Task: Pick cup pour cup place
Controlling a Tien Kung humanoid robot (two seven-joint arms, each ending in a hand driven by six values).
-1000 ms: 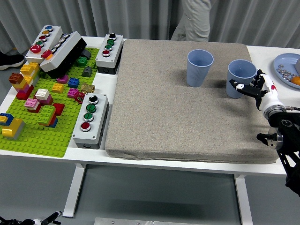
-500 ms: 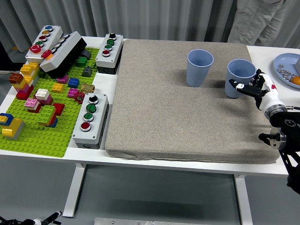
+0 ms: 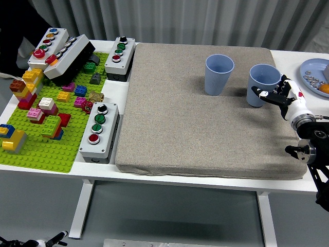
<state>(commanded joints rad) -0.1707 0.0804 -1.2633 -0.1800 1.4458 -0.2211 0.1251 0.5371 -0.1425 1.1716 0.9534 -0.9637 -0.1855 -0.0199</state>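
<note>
My right hand [image 3: 280, 96] has its fingers [image 3: 267, 94] apart beside the right cup [image 3: 262, 85]; closing off-centre could tip it.

A robotics test lab is indicated. A white table [image 3: 308, 186] on plain white legs is set before a grey pleated curtain [image 3: 205, 20] that closes off the background. The tabletop is laid out as a trial bench: a grey felt mat [image 3: 180, 128], a green studded baseplate [image 3: 51, 149] with loose toy bricks, and several grey push-button control boxes [image 3: 98, 131]. No household or shop furnishings are seen.
</note>
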